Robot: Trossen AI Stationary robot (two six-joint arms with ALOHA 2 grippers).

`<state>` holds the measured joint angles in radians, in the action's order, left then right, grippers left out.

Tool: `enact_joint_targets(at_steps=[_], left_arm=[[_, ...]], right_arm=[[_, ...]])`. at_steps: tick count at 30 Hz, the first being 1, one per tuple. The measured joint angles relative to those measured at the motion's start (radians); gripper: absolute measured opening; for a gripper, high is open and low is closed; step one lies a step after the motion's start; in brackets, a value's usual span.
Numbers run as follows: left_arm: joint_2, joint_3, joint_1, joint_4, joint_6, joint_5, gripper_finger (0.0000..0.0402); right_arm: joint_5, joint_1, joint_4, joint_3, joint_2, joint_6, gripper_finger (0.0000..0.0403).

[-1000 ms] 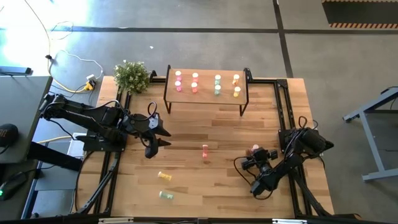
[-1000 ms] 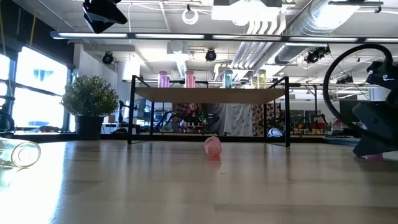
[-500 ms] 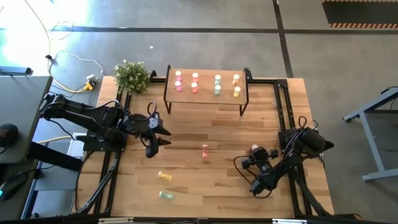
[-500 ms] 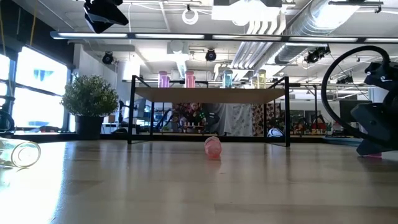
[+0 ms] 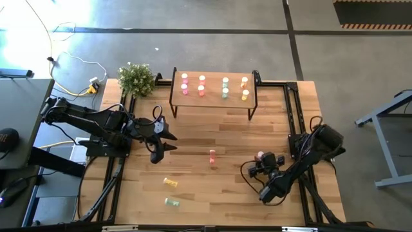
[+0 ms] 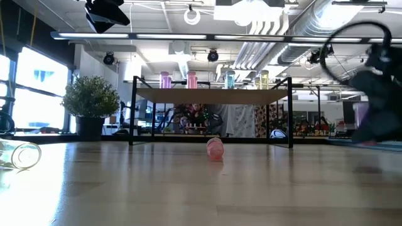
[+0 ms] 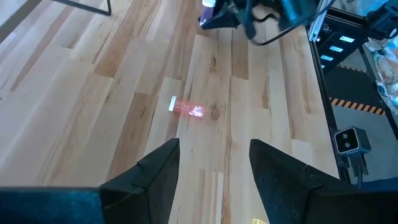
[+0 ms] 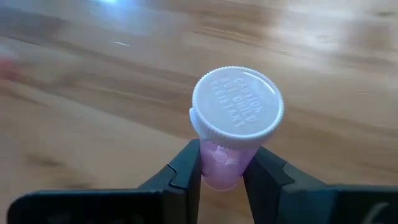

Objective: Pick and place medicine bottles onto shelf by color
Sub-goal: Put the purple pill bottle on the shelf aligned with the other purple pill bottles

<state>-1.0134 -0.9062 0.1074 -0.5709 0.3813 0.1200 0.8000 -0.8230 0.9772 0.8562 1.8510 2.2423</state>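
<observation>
The shelf (image 5: 212, 96) stands at the table's far side with several medicine bottles (image 5: 201, 85) upright on it, grouped by colour. A pink bottle (image 5: 212, 157) lies on its side mid-table, also in the left wrist view (image 7: 186, 107). A yellow bottle (image 5: 170, 183) and a green bottle (image 5: 172, 202) lie nearer the front. My right gripper (image 5: 261, 161) is shut on a purple bottle (image 8: 235, 115) with a white cap, at the table's right. My left gripper (image 5: 170, 142) hovers open and empty above the table's left half (image 7: 214, 165). My right gripper pinches the purple bottle's body (image 8: 219, 163), just below the white cap (image 8: 236, 106), between its two fingers (image 8: 189, 169). The fingers slant down at it from the table's right. The bottle is lifted clear of the table (image 6: 360, 116), cap end out past the fingers.
A small potted plant (image 5: 136, 78) stands at the far left corner beside the shelf. A clear bottle (image 6: 25, 156) lies at the left in the low view. Black frame rails (image 5: 296, 109) run along both table sides. Bare wood lies between the shelf and the loose bottles.
My right gripper has risen with the purple bottle, which stood on the table a second ago and now hangs clear of it. The gripper has also tipped a little and shifted slightly toward the table's left.
</observation>
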Motion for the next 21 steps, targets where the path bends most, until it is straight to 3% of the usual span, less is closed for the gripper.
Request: enact_joint_targets(at_steps=[4, 12, 21], left_arm=[[0.000, 0.000, 0.000, 0.000, 0.000, -0.003, 0.0186], [0.000, 0.000, 0.000, 0.000, 0.046, -0.009, 0.0186], [0.000, 0.000, 0.000, 0.015, 0.196, -0.086, 0.0186]], right_arm=[[0.053, 0.000, -0.116, 0.000, -0.120, -0.111, 0.0082], [0.049, 0.059, -0.447, 0.001, -0.336, -0.570, 0.0081], [-0.267, 0.228, -0.779, 0.001, -0.441, -1.096, 0.0081]])
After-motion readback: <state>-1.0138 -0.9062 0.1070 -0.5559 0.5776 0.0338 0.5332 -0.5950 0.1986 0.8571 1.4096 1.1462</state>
